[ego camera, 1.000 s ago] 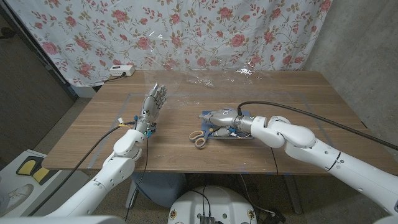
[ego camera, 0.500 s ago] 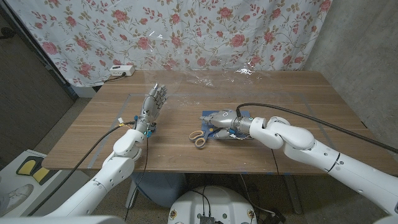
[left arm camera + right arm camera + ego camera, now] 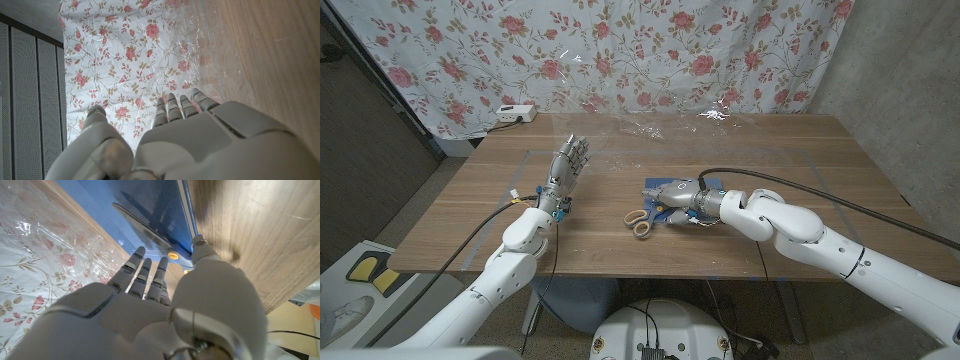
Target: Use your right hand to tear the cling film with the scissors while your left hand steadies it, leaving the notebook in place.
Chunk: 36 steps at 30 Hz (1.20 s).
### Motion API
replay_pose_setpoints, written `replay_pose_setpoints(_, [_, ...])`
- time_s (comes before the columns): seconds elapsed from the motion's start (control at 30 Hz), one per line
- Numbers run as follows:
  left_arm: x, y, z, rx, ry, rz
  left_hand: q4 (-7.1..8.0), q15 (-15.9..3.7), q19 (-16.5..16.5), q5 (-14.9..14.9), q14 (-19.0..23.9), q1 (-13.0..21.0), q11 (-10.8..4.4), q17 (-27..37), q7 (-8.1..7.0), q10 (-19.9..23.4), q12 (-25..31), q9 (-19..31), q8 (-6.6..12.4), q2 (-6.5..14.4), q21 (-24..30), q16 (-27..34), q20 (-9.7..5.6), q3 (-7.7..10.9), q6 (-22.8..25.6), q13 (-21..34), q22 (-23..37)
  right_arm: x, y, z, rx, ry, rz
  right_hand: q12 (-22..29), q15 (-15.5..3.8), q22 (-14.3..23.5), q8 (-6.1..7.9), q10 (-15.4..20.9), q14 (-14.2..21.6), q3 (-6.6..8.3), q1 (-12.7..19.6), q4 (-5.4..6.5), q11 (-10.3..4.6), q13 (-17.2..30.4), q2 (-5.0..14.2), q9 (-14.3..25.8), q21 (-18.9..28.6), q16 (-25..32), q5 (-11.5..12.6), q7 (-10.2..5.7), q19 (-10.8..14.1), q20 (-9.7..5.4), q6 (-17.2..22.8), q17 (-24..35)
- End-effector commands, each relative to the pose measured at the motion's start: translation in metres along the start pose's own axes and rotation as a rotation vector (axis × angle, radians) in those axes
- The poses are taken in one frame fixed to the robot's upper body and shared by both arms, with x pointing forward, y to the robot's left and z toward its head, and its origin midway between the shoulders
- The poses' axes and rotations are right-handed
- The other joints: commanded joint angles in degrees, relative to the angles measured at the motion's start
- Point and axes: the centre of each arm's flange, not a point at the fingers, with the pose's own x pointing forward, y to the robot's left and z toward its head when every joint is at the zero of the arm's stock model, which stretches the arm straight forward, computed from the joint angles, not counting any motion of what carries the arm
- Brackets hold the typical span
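Note:
Clear cling film is stretched along the far part of the wooden table; it also shows as a crinkled sheet in the left wrist view. My left hand stands near the film's left end with its fingers straight and apart, holding nothing. Scissors with tan handles lie by the blue notebook. My right hand hovers low over the notebook and the scissor blades, fingers extended. The right wrist view has the notebook and a small yellow-orange dot beyond my fingers.
A floral curtain hangs behind the table. A white power strip sits at the back left corner. Bare wood lies between my two hands and along the right side of the table.
My right forearm has shifted slightly to the left, the hand staying over the notebook and scissors. The left hand has not moved.

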Motion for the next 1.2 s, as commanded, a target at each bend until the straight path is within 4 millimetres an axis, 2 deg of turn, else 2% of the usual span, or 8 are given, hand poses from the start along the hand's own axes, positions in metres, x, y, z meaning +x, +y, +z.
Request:
replay_pose_setpoints(0.03, [0.000, 0.000, -0.002, -0.017, -0.001, 0.006, -0.19, -0.29, 0.1, 0.3, 0.2, 0.2, -0.09, 0.2, 0.20, 0.5, -0.1, 0.2, -0.07, 0.4, 0.0, 0.0, -0.05, 0.09, 0.1, 0.1, 0.3, 0.000, 0.005, 0.003, 0.000, -0.004, -0.002, 0.8, -5.99, 0.1, 0.28, 0.9, 0.9, -0.01, -0.8, 0.51, -0.14, 0.3, 0.01, 0.1, 0.3, 0.0, -0.4, -0.50, 0.3, 0.16, 0.3, 0.4])
replay_pose_setpoints(0.17, [0.000, 0.000, -0.002, -0.017, 0.000, 0.005, -0.20, -0.36, 0.1, 0.3, 0.2, 0.2, -0.07, 0.2, 0.21, 0.5, -0.1, 0.1, -0.08, 0.4, 0.0, 0.0, -0.07, 0.09, 0.0, 0.1, 0.3, -0.001, 0.007, 0.004, 0.001, -0.008, -0.017, 1.5, -6.46, 0.1, 0.41, 1.3, 1.4, -0.30, -1.2, 0.59, -0.45, 0.6, -0.09, 0.1, 0.4, 0.3, -0.7, -1.77, 0.7, 0.61, 0.7, 0.8])
replay_pose_setpoints(0.23, [0.000, 0.000, -0.002, -0.017, -0.001, 0.004, -0.20, -0.34, 0.1, 0.3, 0.2, 0.2, -0.11, 0.2, 0.19, 0.5, -0.1, 0.1, -0.07, 0.4, 0.0, 0.0, -0.04, 0.09, 0.1, 0.1, 0.3, -0.001, 0.009, 0.004, 0.002, -0.010, -0.018, 2.1, -6.74, 0.2, 0.48, 2.1, 1.8, -0.34, -1.2, 0.52, -1.08, 0.9, 0.01, 0.2, 0.5, 0.5, -0.8, -2.16, 0.7, 0.72, 0.9, 1.0])
replay_pose_setpoints(0.5, [-0.001, 0.000, -0.003, -0.018, 0.000, 0.004, -0.21, -0.36, 0.1, 0.3, 0.2, 0.2, -0.19, 0.2, 0.25, 0.6, -0.1, 0.1, -0.04, 0.4, 0.0, 0.1, -0.06, 0.07, 0.1, 0.1, 0.3, -0.001, 0.013, 0.006, 0.000, -0.004, -0.029, 3.8, -7.27, 0.3, 0.78, 3.3, 3.1, -0.36, -1.0, 0.37, -2.00, 1.8, 0.64, 0.2, 0.8, 1.3, -1.0, -3.44, 1.5, 0.34, 1.8, 2.0])
replay_pose_setpoints(0.6, [-0.002, 0.000, -0.003, -0.020, 0.001, 0.005, -0.22, -0.38, 0.1, 0.3, 0.2, 0.1, -0.22, 0.2, 0.20, 0.5, -0.1, 0.1, -0.04, 0.4, 0.0, 0.1, -0.08, 0.06, 0.1, 0.1, 0.3, -0.001, 0.013, 0.006, 0.010, -0.003, -0.040, 4.8, -7.74, 0.4, 1.03, 4.0, 3.7, -0.26, -0.7, 0.29, -2.55, 2.3, 1.22, 0.3, 1.0, 1.8, -1.0, -3.99, 1.8, -0.15, 2.5, 2.6])
replay_pose_setpoints(0.67, [-0.002, 0.000, -0.004, -0.021, 0.001, 0.004, -0.22, -0.36, 0.1, 0.3, 0.2, 0.1, -0.11, 0.2, 0.25, 0.6, -0.1, 0.1, -0.03, 0.4, 0.0, 0.1, -0.08, 0.06, 0.1, 0.1, 0.3, 0.000, 0.013, 0.006, 0.012, -0.003, -0.041, 5.6, -8.09, 0.5, 1.11, 4.2, 3.3, 0.36, 0.1, 0.14, -3.20, 2.9, 2.69, 0.3, 0.9, 1.8, -0.8, -4.75, 1.6, -0.73, 2.9, 3.2])
replay_pose_setpoints(0.83, [-0.003, 0.000, -0.005, -0.024, -0.001, 0.010, -0.22, -0.37, 0.2, 0.3, 0.2, 0.1, -0.24, 0.2, 0.23, 0.6, -0.1, 0.1, -0.04, 0.5, 0.0, 0.1, -0.04, 0.05, 0.0, 0.1, 0.3, 0.001, 0.016, 0.007, 0.020, 0.000, -0.043, 6.3, -8.43, 0.5, 1.11, 4.2, 3.1, 0.44, 0.4, 0.05, -3.67, 3.4, 3.22, 0.4, 1.1, 1.9, -0.8, -4.89, 1.7, -1.06, 3.2, 3.8])
replay_pose_setpoints(1.2, [-0.004, 0.002, -0.005, -0.025, -0.005, 0.011, -0.22, -0.41, 0.2, 0.3, 0.2, 0.1, -0.05, 0.2, 0.27, 0.7, 0.0, 0.1, -0.01, 0.5, 0.0, 0.0, -0.05, 0.02, 0.1, 0.1, 0.3, 0.001, 0.021, 0.008, 0.033, 0.005, -0.047, 8.6, -8.86, 0.7, 1.23, 5.2, 4.5, 0.23, 1.6, -0.68, -4.01, 4.9, 3.14, 0.4, 1.7, 2.9, -0.9, -5.28, 3.1, -1.37, 4.0, 5.1])
